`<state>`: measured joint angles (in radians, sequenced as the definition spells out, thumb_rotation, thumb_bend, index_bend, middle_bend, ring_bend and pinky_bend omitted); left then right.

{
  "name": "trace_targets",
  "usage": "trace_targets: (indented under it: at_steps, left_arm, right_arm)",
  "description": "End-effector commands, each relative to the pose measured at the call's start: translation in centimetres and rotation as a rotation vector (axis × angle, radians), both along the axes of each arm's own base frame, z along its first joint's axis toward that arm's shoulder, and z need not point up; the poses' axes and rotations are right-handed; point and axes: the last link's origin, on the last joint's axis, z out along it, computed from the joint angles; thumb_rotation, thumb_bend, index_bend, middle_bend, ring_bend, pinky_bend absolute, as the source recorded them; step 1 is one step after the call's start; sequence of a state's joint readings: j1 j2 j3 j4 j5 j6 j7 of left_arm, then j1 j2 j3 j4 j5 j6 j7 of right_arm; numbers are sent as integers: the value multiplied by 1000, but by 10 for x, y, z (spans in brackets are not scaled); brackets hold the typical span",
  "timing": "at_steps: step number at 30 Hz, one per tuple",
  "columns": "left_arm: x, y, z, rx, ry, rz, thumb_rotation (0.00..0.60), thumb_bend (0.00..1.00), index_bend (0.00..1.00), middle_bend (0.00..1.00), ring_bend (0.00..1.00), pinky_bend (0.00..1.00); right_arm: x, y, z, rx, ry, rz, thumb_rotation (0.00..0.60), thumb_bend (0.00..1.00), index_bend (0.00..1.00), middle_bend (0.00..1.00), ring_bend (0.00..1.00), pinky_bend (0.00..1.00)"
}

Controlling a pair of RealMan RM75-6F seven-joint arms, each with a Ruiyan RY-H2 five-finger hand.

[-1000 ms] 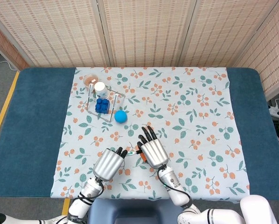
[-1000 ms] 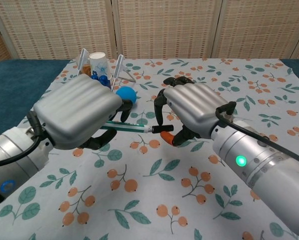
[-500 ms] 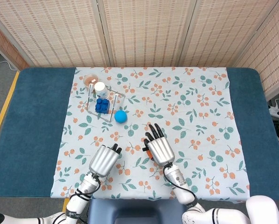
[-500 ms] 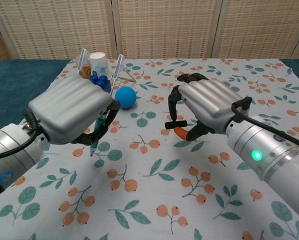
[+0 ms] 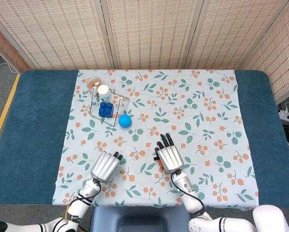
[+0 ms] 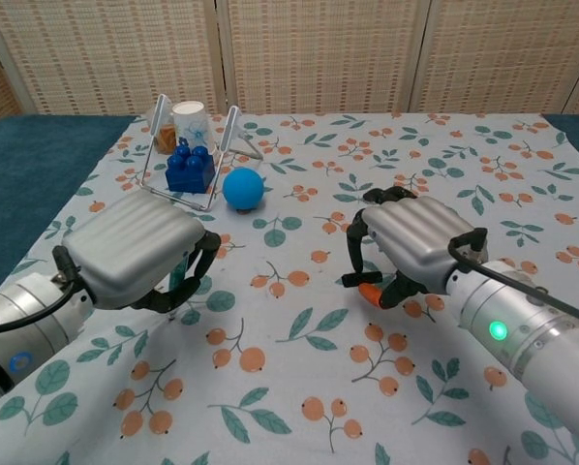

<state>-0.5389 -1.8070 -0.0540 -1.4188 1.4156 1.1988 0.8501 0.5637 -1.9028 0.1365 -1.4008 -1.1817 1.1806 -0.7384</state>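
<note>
We find the cloth [image 5: 197,111] spread over the middle of the bench [image 5: 38,125]. In the head view's upper left a wire rack [image 5: 107,107] stands on it, with a block [image 5: 105,109] inside, a cup [image 5: 103,90] just behind, and a ball [image 5: 124,120] just right of it. Lower centre, the left robot hand [image 5: 105,166] lies left of the right robot hand [image 5: 169,156], well apart.

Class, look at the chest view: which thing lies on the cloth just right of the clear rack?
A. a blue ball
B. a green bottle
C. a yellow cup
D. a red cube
A: the blue ball lies on the cloth just right of the rack, which holds blue bricks.
</note>
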Motion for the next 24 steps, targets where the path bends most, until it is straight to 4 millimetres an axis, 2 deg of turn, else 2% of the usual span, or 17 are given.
trace_targets:
  at_steps: [1,6,8,9,11,14,22,24]
  left_arm:
    - [-1,2,2,0,-5,7,600,529,520,630,893,1000]
    - [-1,4,11,-7,-22,31,600,492,175,322,843,1000]
    - [0,3,16,-20,-34,39,600,482,90,230,814,1000]
    - [1,3,18,-27,-41,42,600,475,41,170,788,1000]
    - [4,2,23,-38,-59,42,600,460,4,94,743,1000]
    - [8,0,30,-53,-80,40,600,440,0,25,679,1000]
    - [15,-6,51,-56,-138,33,600,431,0,8,606,995]
    - [13,-7,59,-60,-156,47,600,430,0,10,495,933]
  right_arm:
    - [-4,0,0,10,19,-9,600,514,443,202,13,13]
    - [-7,0,1,30,39,-25,600,456,40,84,0,3]
    - [-7,1,2,35,38,-29,600,436,1,65,0,0]
    - [-7,1,2,37,40,-31,600,423,0,53,0,0]
    - [-7,1,4,41,41,-32,600,403,0,37,0,0]
    - [-5,1,8,40,33,-34,600,387,0,29,0,0]
    - [-1,3,34,7,4,-24,600,380,0,16,0,0]
    - [-3,6,46,0,10,-14,600,366,0,2,0,0]
